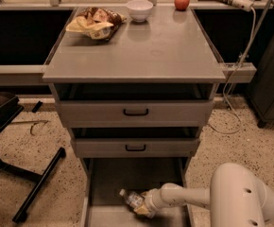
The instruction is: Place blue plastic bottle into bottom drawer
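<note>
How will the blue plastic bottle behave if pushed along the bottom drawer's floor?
The blue plastic bottle lies roughly on its side at the gripper, low in the bottom drawer. Round body, flat floor: it may roll a little. It is small and looks thin-walled, so it is probably light and easily squashed.
</note>
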`<action>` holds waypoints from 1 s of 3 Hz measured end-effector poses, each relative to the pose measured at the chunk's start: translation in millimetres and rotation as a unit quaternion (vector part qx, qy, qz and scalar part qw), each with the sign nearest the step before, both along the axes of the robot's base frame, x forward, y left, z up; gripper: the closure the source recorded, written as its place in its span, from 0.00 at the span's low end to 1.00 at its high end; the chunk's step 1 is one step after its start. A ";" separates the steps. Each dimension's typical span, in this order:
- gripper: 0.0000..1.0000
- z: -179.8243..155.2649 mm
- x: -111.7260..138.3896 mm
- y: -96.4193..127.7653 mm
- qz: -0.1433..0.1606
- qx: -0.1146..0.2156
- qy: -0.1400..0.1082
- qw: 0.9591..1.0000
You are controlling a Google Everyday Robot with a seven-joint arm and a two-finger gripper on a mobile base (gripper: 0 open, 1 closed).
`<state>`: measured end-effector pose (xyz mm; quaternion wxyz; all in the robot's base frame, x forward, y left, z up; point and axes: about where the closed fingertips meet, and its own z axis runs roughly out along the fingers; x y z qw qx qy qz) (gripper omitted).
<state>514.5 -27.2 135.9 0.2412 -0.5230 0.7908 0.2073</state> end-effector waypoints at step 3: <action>0.00 -0.1 -0.1 0.1 0.000 0.000 0.000 1.000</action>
